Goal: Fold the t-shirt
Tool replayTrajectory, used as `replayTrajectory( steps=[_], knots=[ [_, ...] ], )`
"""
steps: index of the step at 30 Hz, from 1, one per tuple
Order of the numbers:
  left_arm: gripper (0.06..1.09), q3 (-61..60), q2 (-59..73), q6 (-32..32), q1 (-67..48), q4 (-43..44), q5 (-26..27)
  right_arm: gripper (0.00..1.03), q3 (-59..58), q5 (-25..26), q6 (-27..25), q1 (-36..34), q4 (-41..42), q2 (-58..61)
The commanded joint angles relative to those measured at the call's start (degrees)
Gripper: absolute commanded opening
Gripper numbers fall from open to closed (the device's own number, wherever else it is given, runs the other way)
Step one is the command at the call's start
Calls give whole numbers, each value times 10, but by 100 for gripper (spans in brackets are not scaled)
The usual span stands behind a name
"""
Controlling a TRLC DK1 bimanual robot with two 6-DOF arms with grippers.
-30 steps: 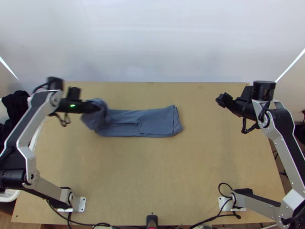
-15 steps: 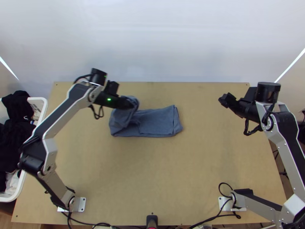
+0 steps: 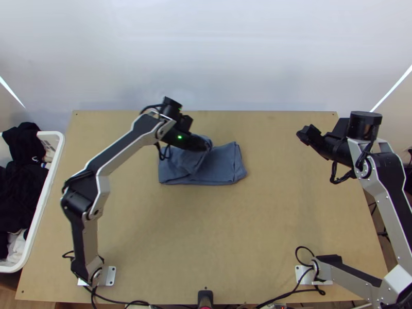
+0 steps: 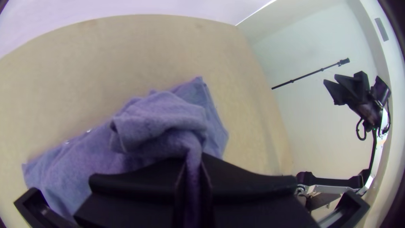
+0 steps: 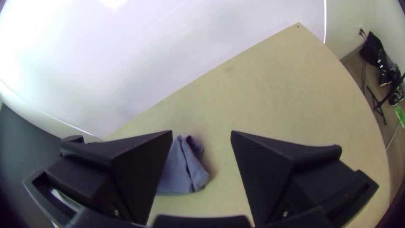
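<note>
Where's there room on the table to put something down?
Bare table shows between the blue shirt and its near edge, and between the shirt and the right gripper. It's crowded where the jaws of the left gripper hold the shirt.

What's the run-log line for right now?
left gripper: shut on t-shirt, end lifted over rest | right gripper: open, empty, right of cloth | fold: not finished

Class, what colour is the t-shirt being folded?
The t-shirt is greyish blue, clearest in the top view.
</note>
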Motion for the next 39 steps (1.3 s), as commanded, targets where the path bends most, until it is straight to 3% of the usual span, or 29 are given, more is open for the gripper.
replayTrajectory(
  steps=[1, 4, 5, 6, 7, 10, 15, 16, 22, 25, 26, 32, 35, 39],
  knots=[
    [9, 53, 58, -14, -36, 2, -7, 65, -3, 1, 5, -1, 3, 0],
    [13, 81, 84, -18, -47, 2, -15, 65, -7, 1, 5, -2, 3, 0],
    [36, 95, 93, -21, -50, 5, -21, 65, -9, 1, 5, -2, 3, -1],
    [76, 102, 94, -24, -55, 19, -20, 65, -11, 1, 5, -2, 3, -2],
    [108, 104, 94, -25, -60, 37, -15, 65, -14, 1, 5, -2, 3, -3],
    [104, 119, 75, -39, -76, 85, 21, 65, -30, 1, 9, 2, 13, -4],
    [104, 141, 49, -201, -65, 241, 63, 65, -82, 1, 16, 22, 54, -1],
    [104, 146, 47, -208, -59, 246, 66, 65, -92, 1, 17, 26, 63, 1],
    [104, 109, 23, -140, 11, 164, 65, 66, -115, 1, 18, 44, 90, 28],
    [104, 46, -23, -98, 52, 139, 64, 90, -117, -3, 24, 64, 91, 52],
    [104, 23, -41, -92, 65, 140, 59, 91, -116, -13, 23, 69, 91, 67],
    [104, -84, -145, -9, 98, 141, -64, 91, -71, -158, 31, 68, 101, 188],
    [104, -115, -194, 8, 121, 135, -91, 91, -46, -218, 26, 64, 102, 249],
    [104, -127, -241, 28, 175, 99, -101, 97, -21, -251, 6, 69, 113, 326]
  ],
)
